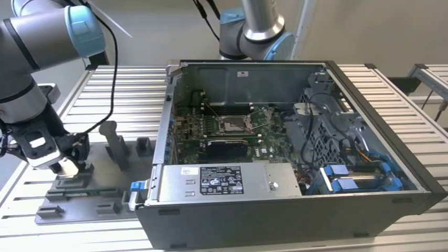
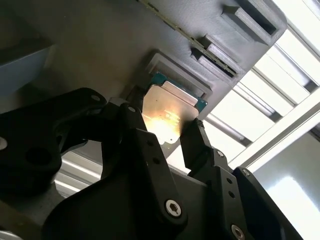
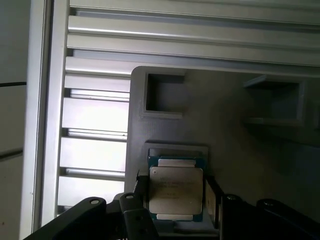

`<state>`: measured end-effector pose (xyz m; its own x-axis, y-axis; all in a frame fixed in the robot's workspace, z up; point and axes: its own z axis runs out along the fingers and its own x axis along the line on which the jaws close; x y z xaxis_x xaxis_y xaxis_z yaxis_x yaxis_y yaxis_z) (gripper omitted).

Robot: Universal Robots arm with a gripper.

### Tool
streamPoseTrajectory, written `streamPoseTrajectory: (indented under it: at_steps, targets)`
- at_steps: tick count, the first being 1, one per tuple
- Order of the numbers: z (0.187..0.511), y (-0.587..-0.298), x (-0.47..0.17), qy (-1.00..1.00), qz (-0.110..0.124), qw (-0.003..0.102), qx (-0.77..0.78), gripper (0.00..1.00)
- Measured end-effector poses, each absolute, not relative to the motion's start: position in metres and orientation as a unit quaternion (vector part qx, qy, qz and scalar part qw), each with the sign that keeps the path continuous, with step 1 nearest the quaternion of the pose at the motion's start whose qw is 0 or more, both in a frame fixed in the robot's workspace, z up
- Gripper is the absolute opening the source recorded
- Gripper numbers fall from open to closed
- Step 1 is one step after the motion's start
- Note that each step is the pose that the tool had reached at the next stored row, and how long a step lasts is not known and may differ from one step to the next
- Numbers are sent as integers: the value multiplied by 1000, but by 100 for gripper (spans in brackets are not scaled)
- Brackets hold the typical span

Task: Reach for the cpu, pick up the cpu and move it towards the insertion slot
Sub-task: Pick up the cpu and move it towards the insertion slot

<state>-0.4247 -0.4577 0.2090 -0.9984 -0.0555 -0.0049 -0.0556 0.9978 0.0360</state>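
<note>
Second wrist view: gripper [image 2: 164, 119] straddles cpu [image 2: 172, 102] edges closely.

A robotics lab set up for computer assembly. A grey-and-blue robot arm [image 1: 35, 42] and a second arm [image 1: 255, 26] stand over a slotted aluminium bench [image 1: 392, 94]. On it are an open desktop computer case [image 1: 280, 220], green motherboard [image 1: 192, 128] bare, and a grey fixture tray [image 1: 105, 176] holding a cpu [image 3: 176, 192].

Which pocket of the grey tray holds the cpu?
The pocket at the claw: the cpu sits in it. The square pocket and the wide pocket are empty.
</note>
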Motion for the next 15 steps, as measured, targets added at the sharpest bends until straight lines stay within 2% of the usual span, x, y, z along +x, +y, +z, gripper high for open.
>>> streamPoseTrajectory:
  at_steps: [15]
  targets:
    - [218, -458, -425, 999, 18, 2, -28, 0]
